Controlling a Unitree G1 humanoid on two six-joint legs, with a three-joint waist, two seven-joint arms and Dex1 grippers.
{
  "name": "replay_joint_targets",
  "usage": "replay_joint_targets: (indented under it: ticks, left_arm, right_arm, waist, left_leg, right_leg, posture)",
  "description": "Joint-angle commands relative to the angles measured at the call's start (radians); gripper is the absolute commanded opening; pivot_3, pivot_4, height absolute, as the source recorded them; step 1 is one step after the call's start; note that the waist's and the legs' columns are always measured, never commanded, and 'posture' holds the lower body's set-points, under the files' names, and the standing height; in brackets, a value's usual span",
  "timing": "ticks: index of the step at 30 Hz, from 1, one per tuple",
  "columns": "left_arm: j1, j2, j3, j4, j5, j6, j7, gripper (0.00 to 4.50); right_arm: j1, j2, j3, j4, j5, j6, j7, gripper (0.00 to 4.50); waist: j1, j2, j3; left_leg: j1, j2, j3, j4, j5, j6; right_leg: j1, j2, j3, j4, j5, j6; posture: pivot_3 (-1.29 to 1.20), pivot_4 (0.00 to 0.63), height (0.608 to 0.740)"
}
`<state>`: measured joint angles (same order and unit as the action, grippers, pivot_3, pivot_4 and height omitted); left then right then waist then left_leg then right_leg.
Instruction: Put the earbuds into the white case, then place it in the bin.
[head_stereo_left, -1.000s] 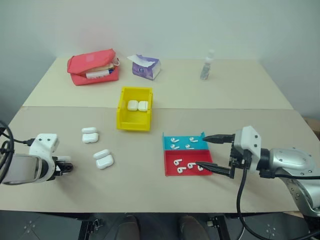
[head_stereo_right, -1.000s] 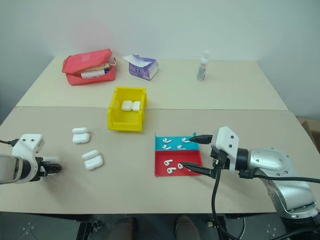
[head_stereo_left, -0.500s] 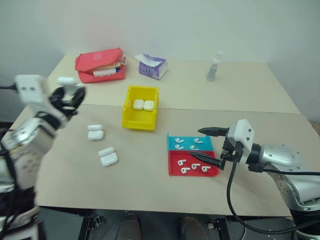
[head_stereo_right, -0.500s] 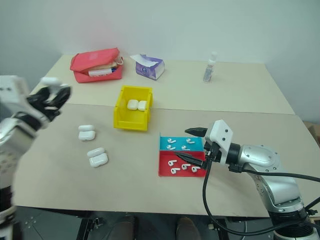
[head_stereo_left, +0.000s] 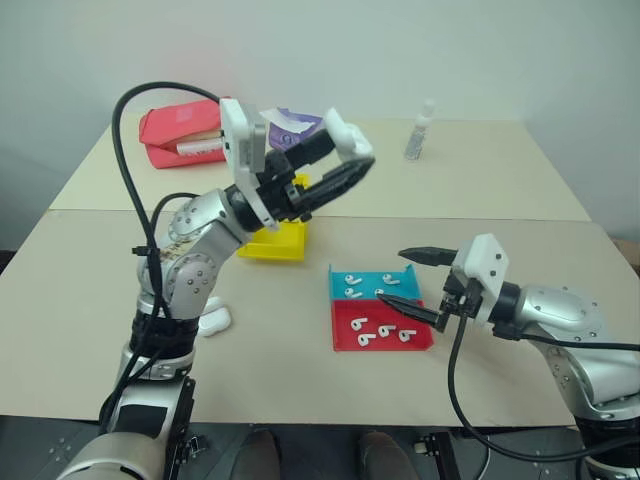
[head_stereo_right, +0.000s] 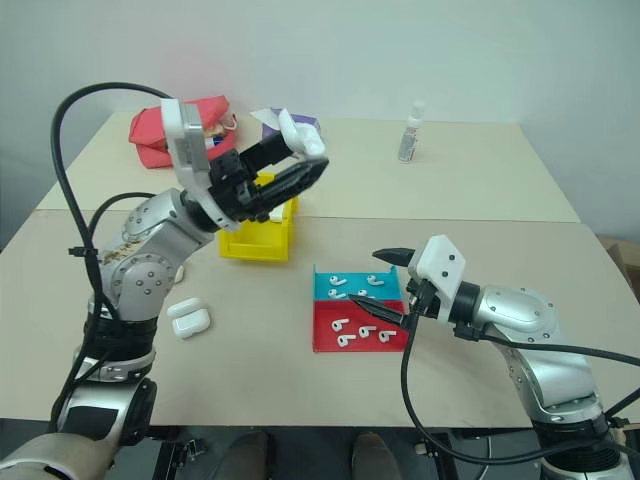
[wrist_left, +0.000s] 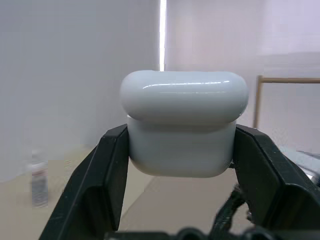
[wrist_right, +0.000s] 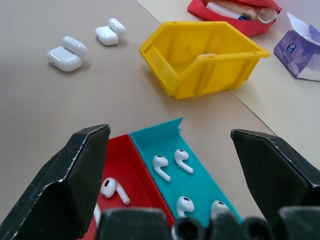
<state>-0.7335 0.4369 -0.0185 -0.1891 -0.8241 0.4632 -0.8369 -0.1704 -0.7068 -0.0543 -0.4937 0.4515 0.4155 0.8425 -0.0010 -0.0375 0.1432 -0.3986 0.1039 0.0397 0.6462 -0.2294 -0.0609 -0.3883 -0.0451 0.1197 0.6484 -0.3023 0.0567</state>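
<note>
While the left gripper hangs raised above the table, the head views show it clamping a white case between its two black fingers, up over the yellow bin. Lower down, the right gripper sits with its jaws spread wide and holding nothing, at the right-hand edge of the red and blue tray — earbuds lie scattered in both its halves. Seen from the left wrist, the case fills the space between the fingers, its lid open. From the right wrist, the bin stands beyond the tray, two more cases lying open on the table beside it.
</note>
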Motion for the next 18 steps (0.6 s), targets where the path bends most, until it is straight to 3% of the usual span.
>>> replay_joint_targets:
  ticks: [1, 4, 10, 18]
  left_arm:
    - [0.016, 0.049, 0.025, 0.004, -0.039, 0.012, -0.174, 2.80]
    - [0.050, 0.068, 0.017, 0.020, -0.018, -0.018, -0.270, 2.80]
    - [0.163, 0.023, 0.037, -0.090, -0.027, -0.001, -0.185, 2.80]
    - [0.278, -0.025, 0.005, -0.168, 0.084, -0.062, -0.086, 2.80]
  right_arm:
    - [0.022, -0.017, -0.044, -0.059, 0.010, -0.006, -0.011, 4.50]
    - [0.039, -0.023, -0.050, -0.078, 0.015, 0.003, -0.019, 4.50]
    - [0.042, -0.050, -0.066, -0.134, 0.080, 0.057, -0.004, 4.50]
    - [-0.089, -0.262, 0.086, -0.058, -0.071, 0.050, 0.142, 4.50]
  waist:
    - [-0.001, 0.000, 0.000]
    - [0.000, 0.000, 0.000]
    - [0.003, 0.000, 0.000]
    - [0.003, 0.001, 0.000]
  left_leg:
    - [0.000, 0.000, 0.000, 0.000, 0.000, 0.000]
    - [0.000, 0.000, 0.000, 0.000, 0.000, 0.000]
    - [-0.001, 0.000, -0.001, 0.000, 0.000, 0.000]
    - [0.000, 0.000, -0.002, 0.002, 0.000, 0.001]
  right_leg:
    - [0.000, 0.000, 0.000, 0.000, 0.000, 0.000]
    - [0.000, 0.000, 0.000, 0.000, 0.000, 0.000]
    - [0.000, 0.000, -0.001, -0.001, 0.000, 0.000]
    - [0.001, 0.000, -0.001, 0.000, 0.000, 0.000]
  posture:
    - [0.00, 0.150, 0.740]
    - [0.00, 0.150, 0.740]
    - [0.00, 0.150, 0.740]
    - [0.00, 0.150, 0.740]
